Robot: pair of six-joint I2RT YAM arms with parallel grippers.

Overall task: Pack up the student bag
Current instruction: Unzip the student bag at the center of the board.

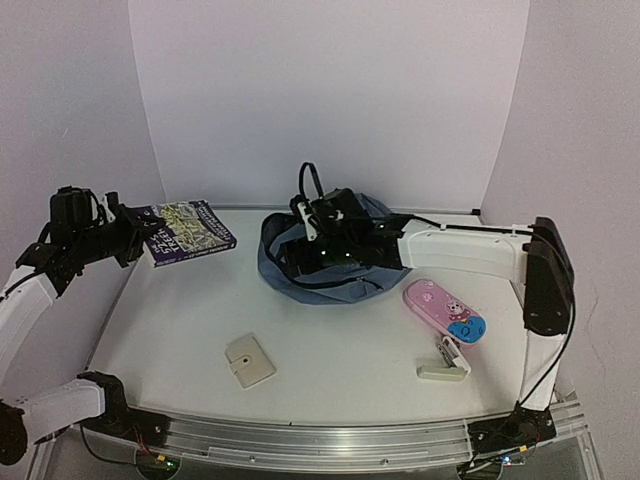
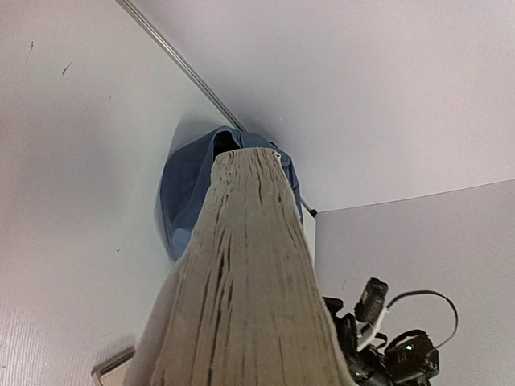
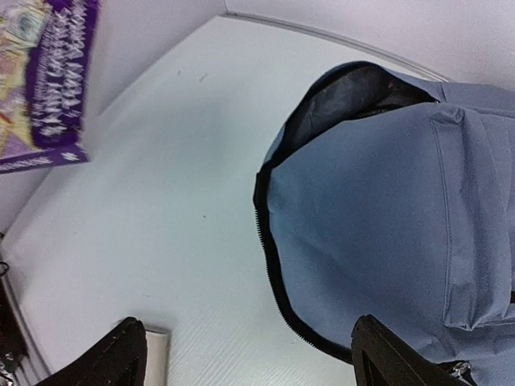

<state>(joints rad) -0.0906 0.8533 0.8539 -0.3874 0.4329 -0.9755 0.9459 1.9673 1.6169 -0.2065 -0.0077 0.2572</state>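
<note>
Out on the white worktop [image 1: 330, 350], a pink case with a blue end [image 1: 443, 310] lies to the right of the student bag [image 1: 330, 272]. Just below the case is a small white object [image 1: 443, 365] (can't make out what it is). A flat white square piece [image 1: 249, 360] sits alone toward the near left, well apart from everything else.

The bag itself is slumped at the back middle of the worktop. Its zip mouth is gaping and the dark lining is showing.

Over to the left arm: it's bent up high at the far left, and the left pincer [image 1: 140, 243] is clenched on the end of a purple-covered book [image 1: 188, 230]. The book is held cover-up, clear of the surface. Its wrist camera looks straight along the pale page edges toward the bag.

Only bare worktop lies between book and bag, but the right arm is crowding the bag. That arm rises from its base at the near right, folds at the elbow and reaches flat across to the left. The right pincer [image 3: 248, 334] hangs over the bag, fingers spread wide and gripping nothing. One finger [image 3: 121, 354] is over the worktop, the other over the blue fabric by the zip.
</note>
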